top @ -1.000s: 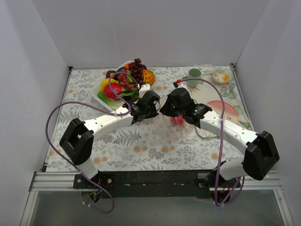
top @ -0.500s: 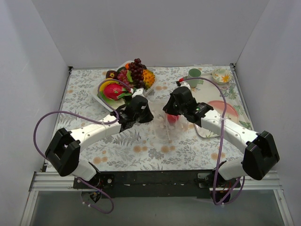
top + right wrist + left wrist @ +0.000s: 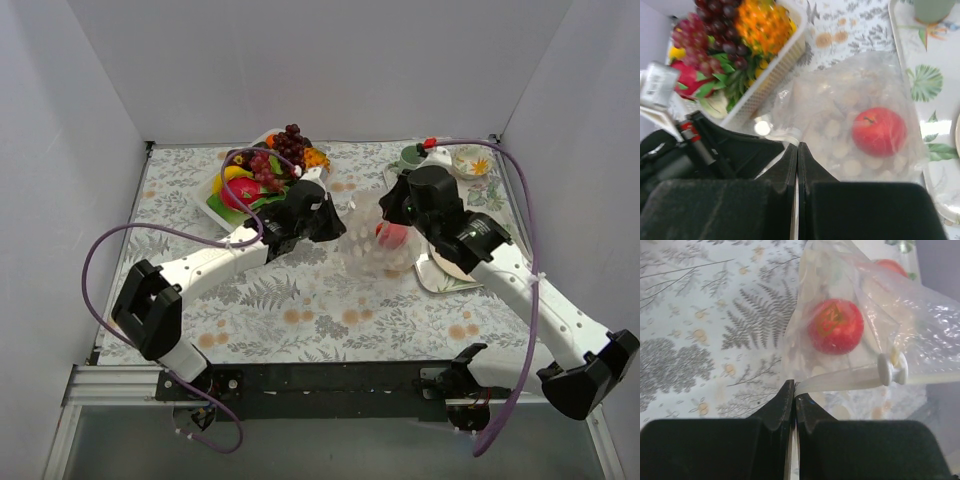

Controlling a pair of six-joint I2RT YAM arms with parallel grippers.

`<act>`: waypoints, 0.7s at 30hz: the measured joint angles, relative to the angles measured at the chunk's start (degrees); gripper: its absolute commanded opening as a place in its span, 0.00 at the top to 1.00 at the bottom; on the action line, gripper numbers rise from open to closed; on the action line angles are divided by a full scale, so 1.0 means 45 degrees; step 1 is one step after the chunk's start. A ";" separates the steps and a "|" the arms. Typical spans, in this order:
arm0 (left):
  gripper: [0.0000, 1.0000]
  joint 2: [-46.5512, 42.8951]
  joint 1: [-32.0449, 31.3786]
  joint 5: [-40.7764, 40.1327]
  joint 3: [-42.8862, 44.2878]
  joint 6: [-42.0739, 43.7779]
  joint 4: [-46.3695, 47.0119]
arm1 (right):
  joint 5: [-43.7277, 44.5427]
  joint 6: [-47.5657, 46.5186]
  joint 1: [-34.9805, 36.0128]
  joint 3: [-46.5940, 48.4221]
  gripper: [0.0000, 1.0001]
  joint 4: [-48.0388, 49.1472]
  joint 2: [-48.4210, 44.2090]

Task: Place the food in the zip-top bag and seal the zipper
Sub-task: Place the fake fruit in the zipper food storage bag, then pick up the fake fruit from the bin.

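Observation:
The clear zip-top bag point(image 3: 372, 250) hangs between my two grippers above the table, with a red round fruit point(image 3: 390, 236) inside it. My left gripper point(image 3: 338, 224) is shut on the end of the white zipper point(image 3: 840, 380) strip; its slider point(image 3: 891, 370) sits further along, and the red fruit point(image 3: 836, 326) shows through the bag point(image 3: 900, 325). My right gripper point(image 3: 393, 214) is shut on the zipper edge point(image 3: 790, 139) of the bag point(image 3: 840, 120), with the red fruit point(image 3: 879, 131) beyond its jaws. The rest of the food point(image 3: 268, 165), including grapes point(image 3: 720, 20), lies in the white basket point(image 3: 785, 55).
A green cup point(image 3: 413, 157) and a small flowered bowl point(image 3: 470, 160) stand at the back right. A patterned tray point(image 3: 440, 280) with a peach plate point(image 3: 478, 232) lies under the right arm. Purple cables loop over both arms. Walls close in the table's sides and back.
Both grippers have moved right and back with the bag. The bag with the red fruit now hangs stretched between them, nearer the tray.

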 measured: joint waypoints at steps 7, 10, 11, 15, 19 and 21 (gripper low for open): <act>0.92 0.0738 -0.0355 0.1001 0.0811 0.0180 0.0379 | 0.0243 -0.0529 -0.0005 0.0627 0.99 -0.0262 -0.0083; 0.67 0.1025 -0.0335 0.1015 0.0811 0.0316 0.0253 | 0.0233 -0.0627 -0.0010 0.0301 0.99 -0.0257 0.0578; 0.62 0.1083 -0.0330 0.1010 0.0811 0.0374 0.0160 | 0.0204 -0.0670 -0.0010 0.0238 0.99 -0.0257 0.0806; 0.43 0.1171 -0.0296 0.0724 0.1049 0.0651 -0.0233 | 0.0121 -0.0855 -0.0039 0.0170 0.99 -0.0151 0.1375; 0.37 0.1166 -0.0238 0.0238 0.1807 0.0792 -0.0573 | -0.0068 -0.0908 -0.0097 0.0151 0.99 0.0170 0.1467; 0.37 0.1137 -0.0199 -0.0146 0.2181 0.0821 -0.0850 | -0.0160 -0.0913 -0.0170 0.0136 0.99 0.0311 0.1467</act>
